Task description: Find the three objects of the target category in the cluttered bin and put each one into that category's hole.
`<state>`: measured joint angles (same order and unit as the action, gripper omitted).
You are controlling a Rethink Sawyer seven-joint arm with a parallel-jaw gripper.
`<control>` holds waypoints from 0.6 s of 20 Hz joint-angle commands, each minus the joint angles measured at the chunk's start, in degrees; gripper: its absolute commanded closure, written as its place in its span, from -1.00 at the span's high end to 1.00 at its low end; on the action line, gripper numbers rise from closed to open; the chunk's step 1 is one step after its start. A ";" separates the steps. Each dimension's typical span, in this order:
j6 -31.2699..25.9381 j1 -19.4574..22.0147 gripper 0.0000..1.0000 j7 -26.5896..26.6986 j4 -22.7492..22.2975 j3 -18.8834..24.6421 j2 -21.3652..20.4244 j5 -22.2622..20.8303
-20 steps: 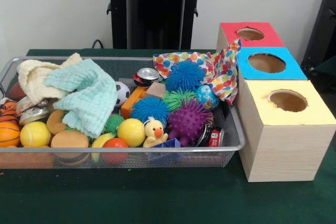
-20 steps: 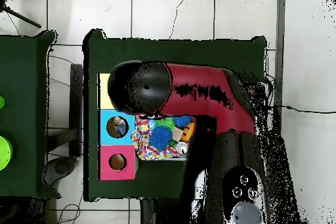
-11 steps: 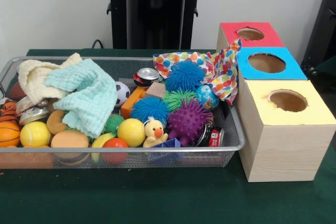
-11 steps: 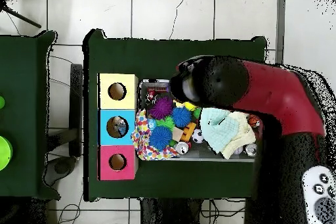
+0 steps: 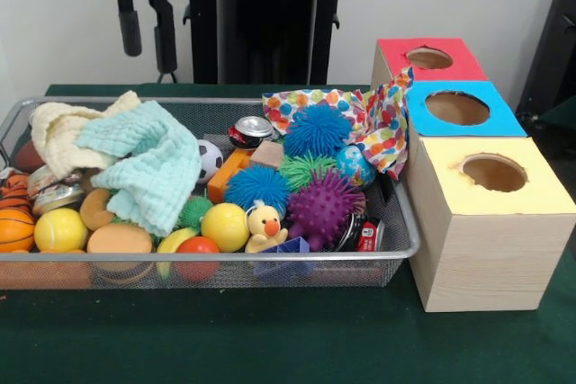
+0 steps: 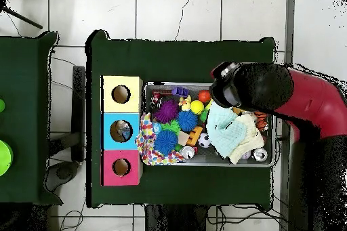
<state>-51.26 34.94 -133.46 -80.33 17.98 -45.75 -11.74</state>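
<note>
A wire mesh bin (image 5: 407, 245) holds a jumble of toys. Among them are two blue spiky balls (image 5: 317, 129) (image 5: 256, 186), a purple spiky ball (image 5: 324, 207), a green spiky ball (image 5: 302, 168), a yellow rubber duck (image 5: 264, 225), a yellow ball (image 5: 224, 226) and a soda can (image 5: 252, 130). My gripper (image 5: 149, 58) hangs high above the bin's left end, over the cloths. It is open, with nothing between its fingers. From overhead the arm's black head (image 6: 251, 89) covers the bin's (image 6: 203, 164) upper right part.
Red (image 5: 454, 67), blue (image 5: 504, 123) and yellow (image 5: 441, 168) boxes, each with a round hole, stand in a row right of the bin. A mint cloth (image 5: 148, 164), a cream cloth (image 5: 54, 132) and a polka-dot cloth (image 5: 382, 123) lie over other toys.
The arm has swung from above the boxes along the bin to its other end. In the front view the gripper went from the top right to the top left and its fingers now show fully.
</note>
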 commanded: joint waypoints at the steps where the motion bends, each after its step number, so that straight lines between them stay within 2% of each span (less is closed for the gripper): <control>1: 0.17 1.60 1.00 19.25 -5.82 7.33 3.96 -4.10; 4: 1.49 0.87 1.00 17.30 -5.48 6.75 4.89 -5.06; 8: 5.30 0.45 1.00 14.04 -5.78 7.52 8.27 -5.45; 10: 9.25 -0.46 1.00 11.27 -6.19 7.23 9.78 -6.31; 12: 10.01 -1.45 1.00 9.72 -5.80 6.37 10.29 -6.97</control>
<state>-47.39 35.31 -131.26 -80.32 20.59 -41.07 -14.66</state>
